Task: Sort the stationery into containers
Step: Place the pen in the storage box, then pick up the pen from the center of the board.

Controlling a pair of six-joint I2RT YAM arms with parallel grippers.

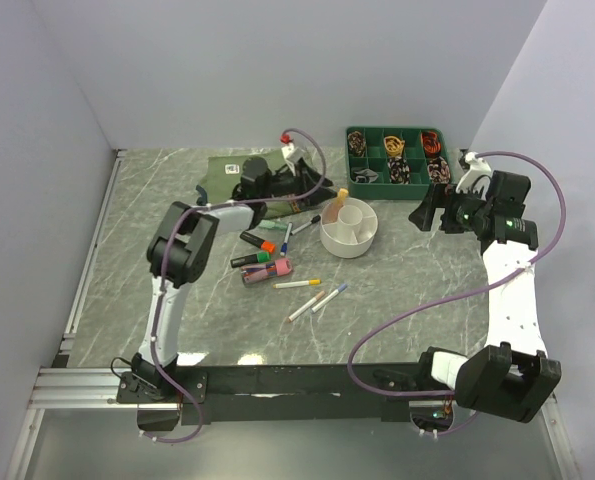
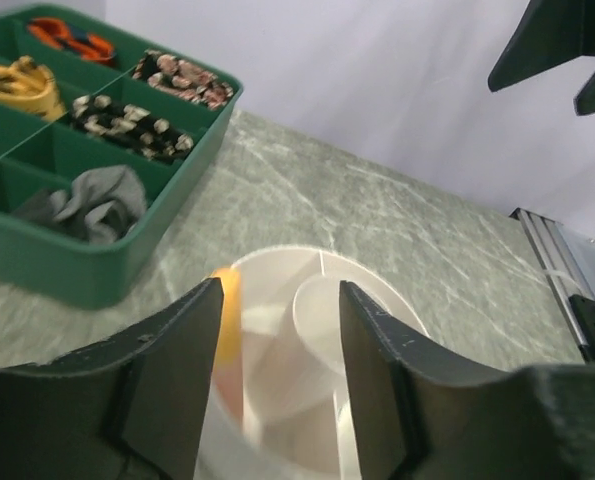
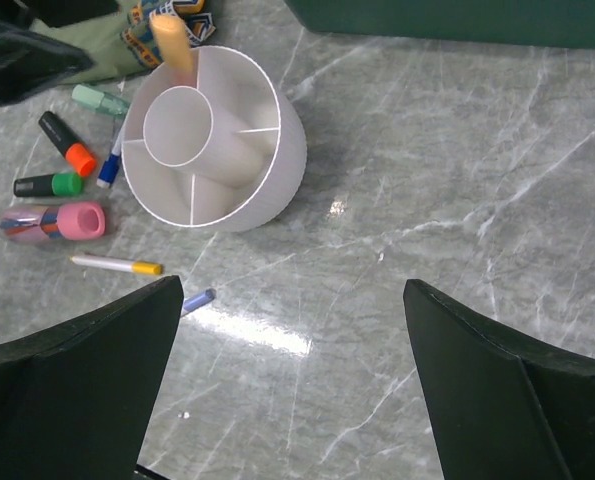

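The white round tub (image 1: 362,244) with inner dividers stands mid-table. An orange highlighter (image 1: 341,196) stands upright in its far-left compartment. My left gripper (image 1: 320,188) is open and empty just beside the tub; in the left wrist view its gripper (image 2: 280,370) frames the tub (image 2: 287,268) and the orange highlighter (image 2: 228,310). My right gripper (image 1: 424,212) is open and empty, to the right of the tub. In its wrist view, that gripper (image 3: 292,380) hovers over bare table near the tub (image 3: 277,170). Several pens and highlighters (image 1: 260,241) lie left of and in front of the tub.
On the table lie an orange-capped highlighter (image 3: 65,143), a green one (image 3: 47,185), a pink case (image 3: 52,222), a yellow-capped pen (image 3: 117,264) and a blue-capped pen (image 3: 199,298). A dark green compartment tray (image 1: 397,132) stands at the back right, and a folded olive shirt (image 1: 225,172) lies behind the left gripper.
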